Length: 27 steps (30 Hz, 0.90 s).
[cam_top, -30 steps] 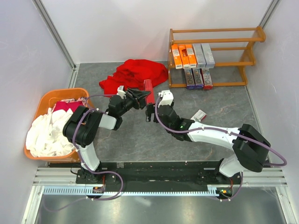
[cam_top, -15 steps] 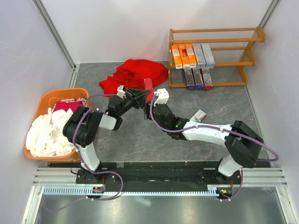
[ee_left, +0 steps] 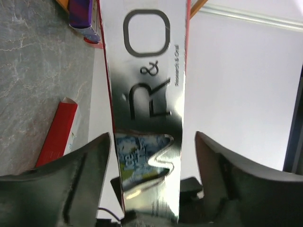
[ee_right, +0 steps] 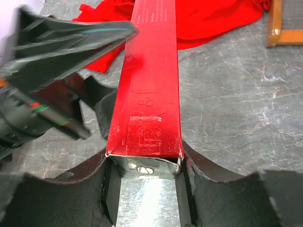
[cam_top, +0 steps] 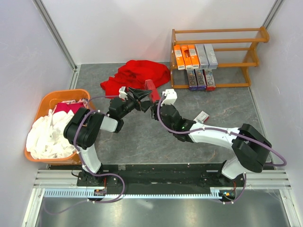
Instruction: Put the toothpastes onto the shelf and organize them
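Note:
A red toothpaste box with a mirror-silver "R&O" face hangs between both arms, above the table in front of the red cloth. My right gripper is shut on its near end. My left gripper is open, with a gap showing between the right finger and the box. The shelf stands at the back right with orange toothpastes and silver ones on its middle tier and dark purple and red ones below. One more box lies loose on the table.
A red cloth lies crumpled at the back centre. An orange plastic basket of white cloths sits at the left edge. White walls close in the table on both sides, and the shelf corner shows in the right wrist view.
My right gripper has closed on the red box, and my left gripper has opened off it. The box has tilted slightly to the right.

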Available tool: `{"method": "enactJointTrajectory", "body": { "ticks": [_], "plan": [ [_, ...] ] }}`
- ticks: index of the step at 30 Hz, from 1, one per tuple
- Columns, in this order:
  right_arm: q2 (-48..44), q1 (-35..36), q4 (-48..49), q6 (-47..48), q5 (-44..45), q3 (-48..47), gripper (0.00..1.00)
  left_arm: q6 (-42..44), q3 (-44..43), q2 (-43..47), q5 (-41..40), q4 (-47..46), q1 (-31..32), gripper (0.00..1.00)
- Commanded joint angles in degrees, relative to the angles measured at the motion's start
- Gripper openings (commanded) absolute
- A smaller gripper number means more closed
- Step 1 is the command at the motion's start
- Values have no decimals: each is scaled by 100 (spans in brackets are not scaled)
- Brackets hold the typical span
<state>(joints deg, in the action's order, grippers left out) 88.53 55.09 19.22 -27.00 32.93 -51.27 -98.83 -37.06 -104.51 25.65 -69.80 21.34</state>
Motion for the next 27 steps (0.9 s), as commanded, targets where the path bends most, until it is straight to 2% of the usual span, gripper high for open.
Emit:
{"method": "enactJointTrajectory", "body": {
  "ticks": [1, 5, 11, 16, 17, 22, 27],
  "plan": [
    [-467, -323, 328, -445, -330, 143, 34, 117, -12, 273, 151, -69, -25, 86],
    [-732, -849, 345, -937, -910, 345, 34, 381, -38, 536, 195, 282, -51, 97],
    [-1127, -1764, 582, -1702, -2245, 828, 33, 1031, -196, 897, 204, 1134, -78, 98],
    [-1382, -2694, 1109, -2651, -3274, 1416, 33, 1532, -310, 1231, 142, 1741, -86, 98],
    [-1417, -2836, 1258, -2826, -3693, 1548, 33, 1577, -319, 1257, 133, 1881, -86, 98],
    [-1567, -3836, 2225, -3767, -4653, 2357, 33, 1682, -355, 1275, 151, 1997, -113, 99],
    [-1804, -4611, 2534, -4005, -5348, 2788, 33, 1674, -337, 1214, 212, 1970, -130, 99]
  ]
}}
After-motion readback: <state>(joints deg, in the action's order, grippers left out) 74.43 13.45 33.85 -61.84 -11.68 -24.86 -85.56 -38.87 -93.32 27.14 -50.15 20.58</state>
